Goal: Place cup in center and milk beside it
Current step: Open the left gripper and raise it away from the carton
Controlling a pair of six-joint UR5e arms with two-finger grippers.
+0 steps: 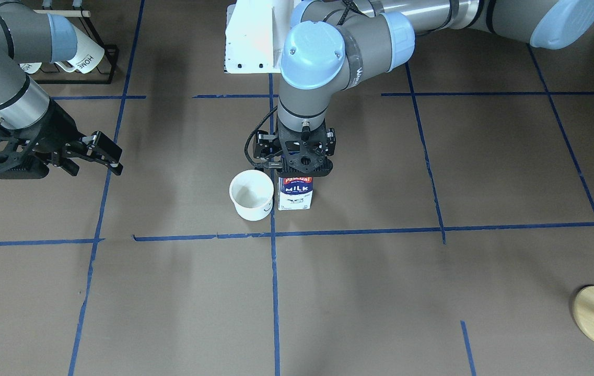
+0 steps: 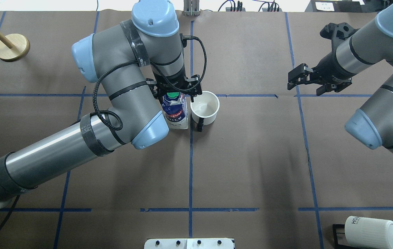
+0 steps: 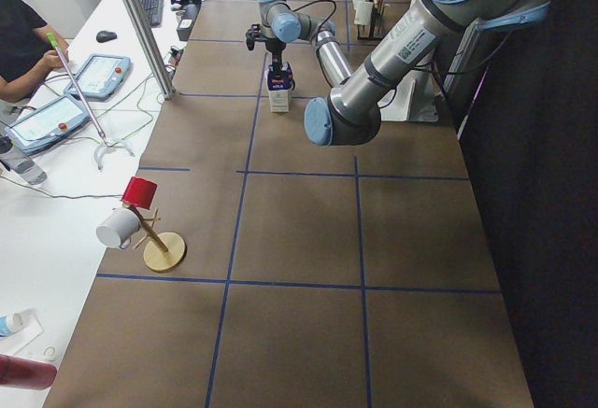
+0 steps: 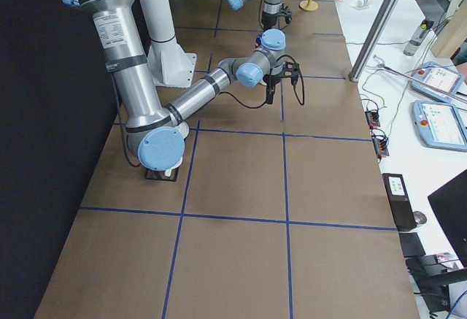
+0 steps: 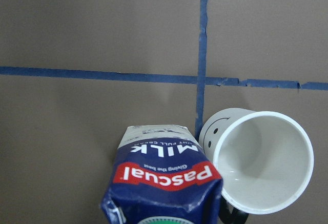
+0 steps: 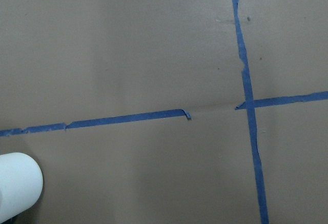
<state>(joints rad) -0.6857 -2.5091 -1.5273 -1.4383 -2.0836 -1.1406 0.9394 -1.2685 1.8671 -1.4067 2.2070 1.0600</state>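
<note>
The cup (image 1: 251, 194), a white mug with a black handle, stands upright just beside the center tape crossing (image 1: 274, 234). Its smiley face shows in the left wrist view (image 5: 218, 129). The milk (image 1: 295, 193) stands upright right next to it, across the vertical tape line, as the overhead view shows for the milk (image 2: 175, 110) and the cup (image 2: 205, 105). My left gripper (image 2: 175, 94) is directly over the carton's top, its jaws spread to either side of the green cap. My right gripper (image 2: 295, 77) is open and empty, far off to the cup's side.
A black rack with ribbed "HOME" mugs (image 2: 372, 231) stands near the robot's base on the right arm's side. A wooden mug tree (image 2: 11, 46) stands at the far corner on the left arm's side. The robot's white base plate (image 2: 189, 243) is at the table's near edge.
</note>
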